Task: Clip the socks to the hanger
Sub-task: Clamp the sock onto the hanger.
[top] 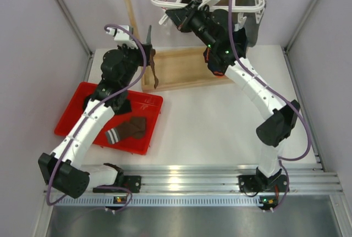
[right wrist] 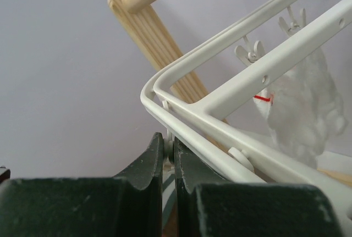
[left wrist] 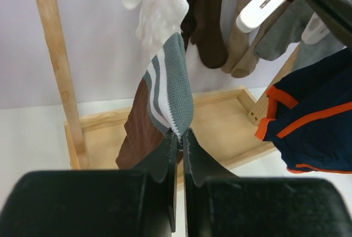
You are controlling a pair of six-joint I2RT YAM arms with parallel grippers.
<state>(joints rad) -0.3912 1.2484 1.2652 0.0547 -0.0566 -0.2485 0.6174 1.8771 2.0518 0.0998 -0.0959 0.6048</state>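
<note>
Sock (left wrist: 170, 91) (1, striped) pinched in L end effector (left wrist: 179, 132); R end effector (right wrist: 169, 141) clamped on 1 hanger (right wrist: 275, 60) clip (right wrist: 169, 149).

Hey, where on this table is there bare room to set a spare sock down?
Bare table between the red bin, the wooden base and the right arm. Crowded: the bin, and around the hanger with its hung socks.
</note>
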